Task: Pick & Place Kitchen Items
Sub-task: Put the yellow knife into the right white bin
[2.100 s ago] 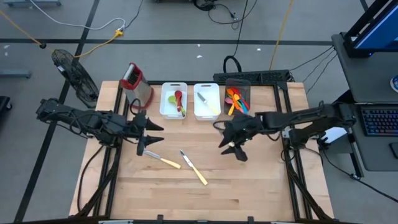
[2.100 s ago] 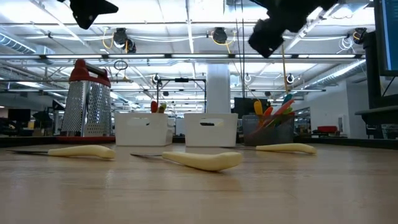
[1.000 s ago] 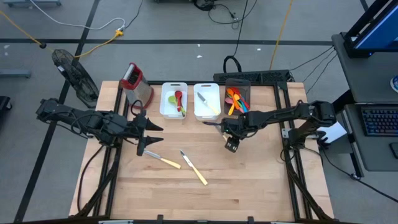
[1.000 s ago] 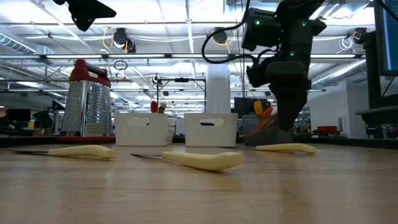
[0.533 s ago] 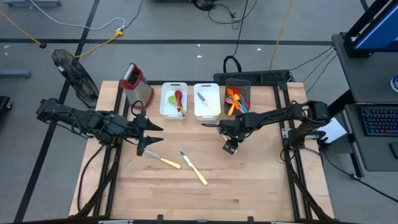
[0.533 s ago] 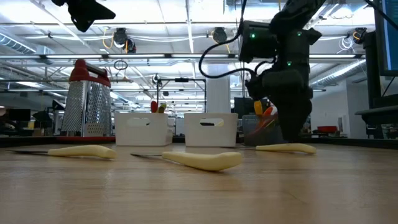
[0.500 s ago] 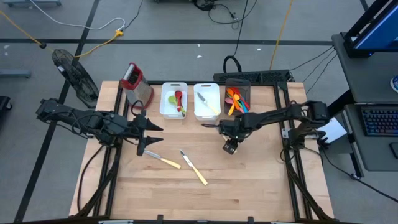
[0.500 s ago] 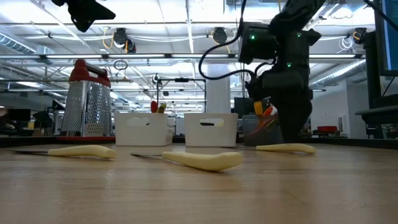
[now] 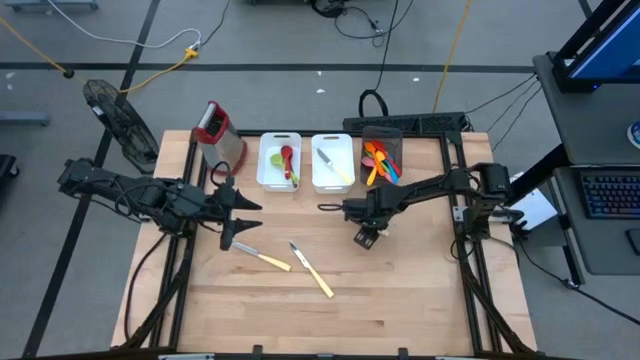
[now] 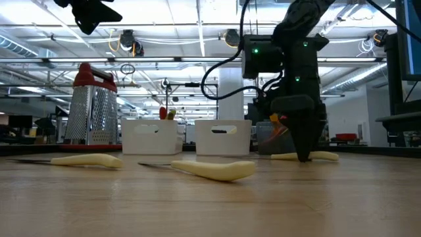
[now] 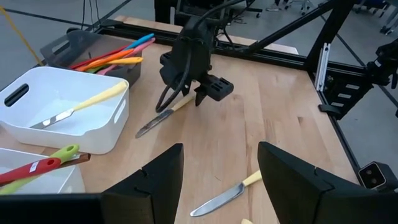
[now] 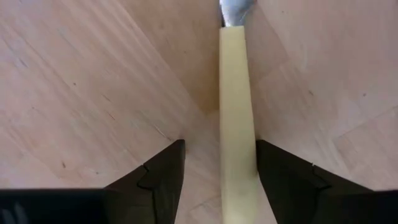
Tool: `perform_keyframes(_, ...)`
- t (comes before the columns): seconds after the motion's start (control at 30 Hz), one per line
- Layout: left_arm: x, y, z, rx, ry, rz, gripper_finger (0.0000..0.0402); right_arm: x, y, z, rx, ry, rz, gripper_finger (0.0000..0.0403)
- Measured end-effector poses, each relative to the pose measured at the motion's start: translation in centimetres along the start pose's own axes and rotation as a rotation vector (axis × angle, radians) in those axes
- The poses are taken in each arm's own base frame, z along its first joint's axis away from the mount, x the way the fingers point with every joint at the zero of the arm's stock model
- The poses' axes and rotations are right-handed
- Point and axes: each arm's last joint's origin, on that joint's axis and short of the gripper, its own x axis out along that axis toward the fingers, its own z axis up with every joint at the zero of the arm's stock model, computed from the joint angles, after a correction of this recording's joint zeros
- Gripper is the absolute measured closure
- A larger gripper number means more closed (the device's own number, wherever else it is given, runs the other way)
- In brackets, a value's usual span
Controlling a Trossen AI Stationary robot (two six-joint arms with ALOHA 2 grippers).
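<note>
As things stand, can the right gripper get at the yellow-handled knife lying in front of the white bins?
Probably yes: the right gripper is down at the table, open, with the knife's yellow handle between its fingers and nothing else around it.

light: bright, even, overhead strips | shadows: soft | blur: low-view foreground

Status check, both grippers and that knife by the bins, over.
Right gripper open, straddling yellow-handled knife on table. Left gripper open, hovering clear. Nothing blocking.
</note>
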Motion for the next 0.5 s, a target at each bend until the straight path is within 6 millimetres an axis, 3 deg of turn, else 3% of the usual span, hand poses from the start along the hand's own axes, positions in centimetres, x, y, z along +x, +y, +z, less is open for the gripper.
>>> perform_keyframes(0.13,-0.01,0.00,0.00,0.000,0.000,0.000,0.0190,0.48,-0.26,-0.29,-0.007,0.047,-0.040,0.0252)
perform_keyframes(0.33,-0.01,0.00,0.00,-0.001,0.000,0.000,0.0190,0.69,-0.31,-0.27,-0.032,0.047,-0.059,0.0340)
perform_keyframes(0.5,-0.01,0.00,0.00,-0.001,-0.001,0.000,0.0190,0.55,-0.29,-0.31,-0.068,0.049,-0.043,0.0342)
